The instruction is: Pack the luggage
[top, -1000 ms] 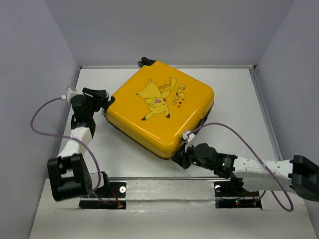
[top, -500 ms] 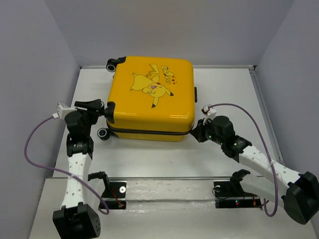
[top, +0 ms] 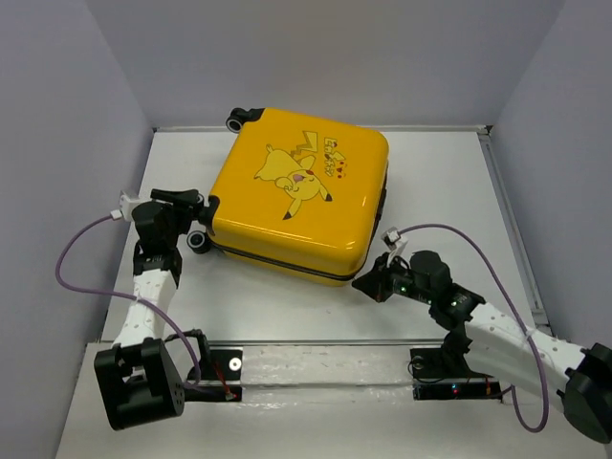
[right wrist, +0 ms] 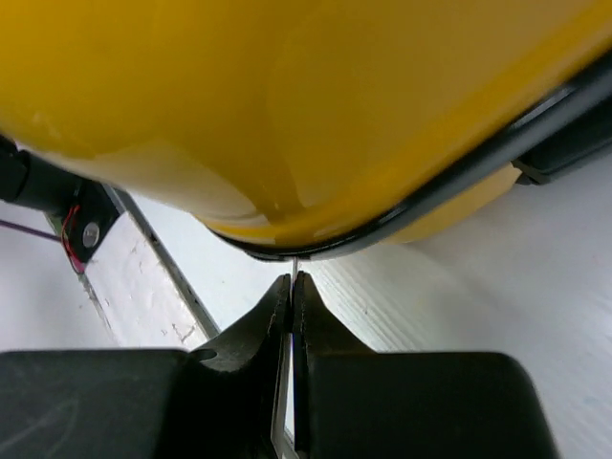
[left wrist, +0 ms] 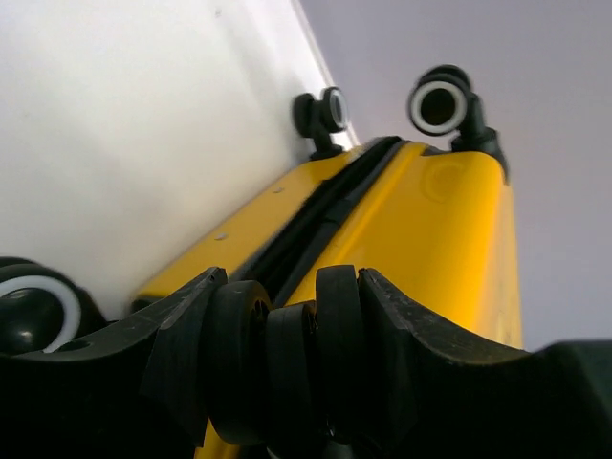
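Note:
The luggage (top: 296, 201) is a glossy yellow suitcase with a Pikachu cartoon. It lies flat and closed on the white table, turned at an angle. My left gripper (top: 203, 207) is at its left corner, shut on a black wheel (left wrist: 287, 354). The yellow shell and dark zip seam (left wrist: 449, 220) run away beyond it. My right gripper (top: 361, 284) is at the near right corner. Its jaws are pressed together on a thin metal zip pull (right wrist: 295, 266) just under the yellow shell (right wrist: 287, 115).
Other black wheels (top: 198, 241) stick out at the back left corner (top: 237, 119) and beside my left gripper. Purple cables loop off both arms. A metal rail (top: 325, 349) with the arm mounts runs along the near edge. Grey walls close in the table.
The suitcase has swung about on the table and now sits turned slightly clockwise. My right gripper has moved a little but stays at the near right corner. My left gripper stays on the wheel.

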You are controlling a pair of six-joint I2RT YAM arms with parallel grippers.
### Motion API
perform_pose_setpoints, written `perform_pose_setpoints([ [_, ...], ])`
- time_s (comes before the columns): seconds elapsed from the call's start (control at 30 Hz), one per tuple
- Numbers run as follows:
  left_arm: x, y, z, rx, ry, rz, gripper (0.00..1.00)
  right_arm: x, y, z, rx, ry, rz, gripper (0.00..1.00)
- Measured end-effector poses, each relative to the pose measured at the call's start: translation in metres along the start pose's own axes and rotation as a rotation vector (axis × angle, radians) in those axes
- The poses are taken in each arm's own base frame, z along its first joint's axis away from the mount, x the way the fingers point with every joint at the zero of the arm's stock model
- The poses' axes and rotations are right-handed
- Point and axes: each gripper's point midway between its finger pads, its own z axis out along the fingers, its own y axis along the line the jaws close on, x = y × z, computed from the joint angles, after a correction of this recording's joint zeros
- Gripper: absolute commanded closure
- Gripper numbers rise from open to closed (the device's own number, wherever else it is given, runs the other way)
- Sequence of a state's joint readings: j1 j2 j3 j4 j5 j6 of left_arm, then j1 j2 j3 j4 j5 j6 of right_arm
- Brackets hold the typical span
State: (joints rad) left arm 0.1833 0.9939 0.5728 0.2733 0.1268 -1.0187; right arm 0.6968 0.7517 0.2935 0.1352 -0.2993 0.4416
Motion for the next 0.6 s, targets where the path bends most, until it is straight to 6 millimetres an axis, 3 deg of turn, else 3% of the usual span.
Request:
perform_pose_setpoints([
  [0.07, 0.008, 0.018, 0.006, -0.038, 0.017, -0.004, 0.94, 0.014, 0.008, 0.006, -0.024, 0.05, 0.004, 0.93],
  [0.2, 0.008, 0.017, 0.011, 0.003, 0.003, 0.007, 0.94, 0.043, 0.035, 0.02, -0.074, 0.151, -0.028, 0.93],
  [0.3, -0.005, 0.02, 0.013, 0.015, -0.067, 0.01, 0.94, 0.053, 0.047, 0.033, -0.03, 0.154, -0.059, 0.93],
  [0.5, -0.021, 0.023, 0.008, 0.016, -0.136, 0.011, 0.94, 0.045, 0.036, 0.047, 0.075, 0.133, -0.142, 0.93],
  [0.57, -0.021, 0.025, 0.007, -0.003, -0.131, 0.027, 0.87, 0.035, 0.023, 0.045, 0.103, 0.143, -0.148, 0.93],
  [0.6, -0.021, 0.025, 0.007, -0.019, -0.12, 0.046, 0.77, 0.031, 0.02, 0.044, 0.106, 0.15, -0.147, 0.93],
])
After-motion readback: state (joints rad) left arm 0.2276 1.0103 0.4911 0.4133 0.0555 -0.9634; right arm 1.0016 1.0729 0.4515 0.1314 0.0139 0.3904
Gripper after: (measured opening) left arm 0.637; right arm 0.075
